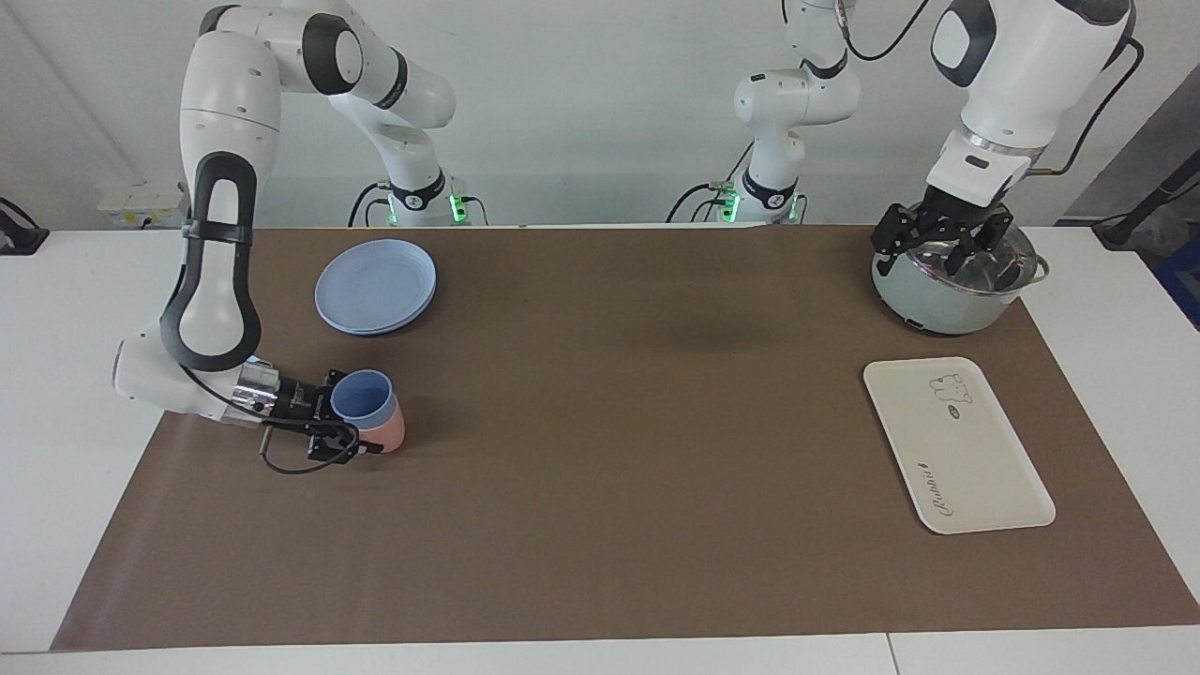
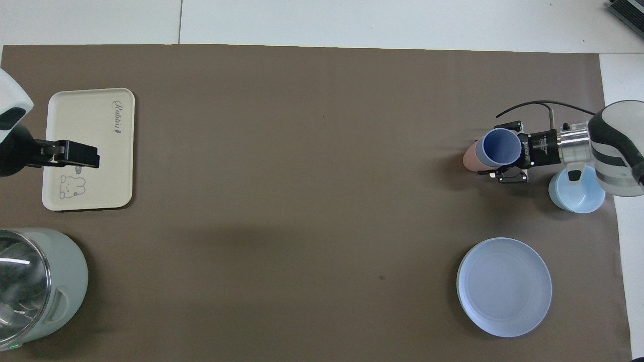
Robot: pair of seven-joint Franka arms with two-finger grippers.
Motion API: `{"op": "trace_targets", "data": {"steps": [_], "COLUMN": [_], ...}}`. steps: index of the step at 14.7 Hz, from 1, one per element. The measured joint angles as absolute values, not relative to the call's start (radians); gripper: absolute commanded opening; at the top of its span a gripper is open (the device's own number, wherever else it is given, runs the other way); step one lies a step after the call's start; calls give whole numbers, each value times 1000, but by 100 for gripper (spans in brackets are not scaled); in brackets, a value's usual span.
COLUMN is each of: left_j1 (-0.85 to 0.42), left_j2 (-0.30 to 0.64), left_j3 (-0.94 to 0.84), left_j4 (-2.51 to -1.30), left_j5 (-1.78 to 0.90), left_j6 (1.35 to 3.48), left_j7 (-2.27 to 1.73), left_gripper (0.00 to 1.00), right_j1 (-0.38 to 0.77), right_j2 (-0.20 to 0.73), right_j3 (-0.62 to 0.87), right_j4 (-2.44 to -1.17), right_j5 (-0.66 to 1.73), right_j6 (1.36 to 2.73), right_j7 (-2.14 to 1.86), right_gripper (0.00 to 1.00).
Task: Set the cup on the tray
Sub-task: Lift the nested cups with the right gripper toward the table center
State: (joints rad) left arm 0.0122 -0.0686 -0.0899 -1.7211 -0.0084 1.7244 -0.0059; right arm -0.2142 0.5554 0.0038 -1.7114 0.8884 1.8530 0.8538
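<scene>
The periwinkle-blue cup (image 1: 362,397) stands upright at the right arm's end of the table and seems to be nested in a salmon-pink tumbler (image 1: 392,434). In the overhead view the cup (image 2: 501,148) shows above the pink tumbler (image 2: 470,157). My right gripper (image 1: 345,414) reaches in level with the table, closed on the cup, with one finger on each side of it; it also shows in the overhead view (image 2: 503,151). The cream tray (image 1: 975,459) with the bear drawing lies at the left arm's end and shows in the overhead view (image 2: 115,171). My left gripper (image 1: 945,253) waits, open and empty, above the tray.
A round blue plate (image 1: 375,286) lies nearer to the robots than the cup. A light-blue bowl (image 2: 576,193) sits under the right wrist. A pale green pot (image 1: 947,300) with a steel inside stands nearer to the robots than the tray. A brown mat (image 1: 609,422) covers the table.
</scene>
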Motion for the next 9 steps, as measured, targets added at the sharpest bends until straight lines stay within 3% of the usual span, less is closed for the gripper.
{"op": "trace_targets", "data": {"steps": [4, 9], "left_j1": [12, 18], "left_j2": [-69, -74], "left_j3": [-90, -85], "left_j4": [-1721, -1700], "left_j5": [-8, -8], "left_j6": [1724, 1689], "left_j7": [-8, -10], "left_gripper": [100, 100], "right_j1": [-147, 49], "right_j2": [488, 356], "right_j3": [4, 6], "right_j4": [-1713, -1727], "right_j5": [899, 899], "right_j6": [1867, 1945], "right_j7": [934, 1198], "right_gripper": [0, 0]}}
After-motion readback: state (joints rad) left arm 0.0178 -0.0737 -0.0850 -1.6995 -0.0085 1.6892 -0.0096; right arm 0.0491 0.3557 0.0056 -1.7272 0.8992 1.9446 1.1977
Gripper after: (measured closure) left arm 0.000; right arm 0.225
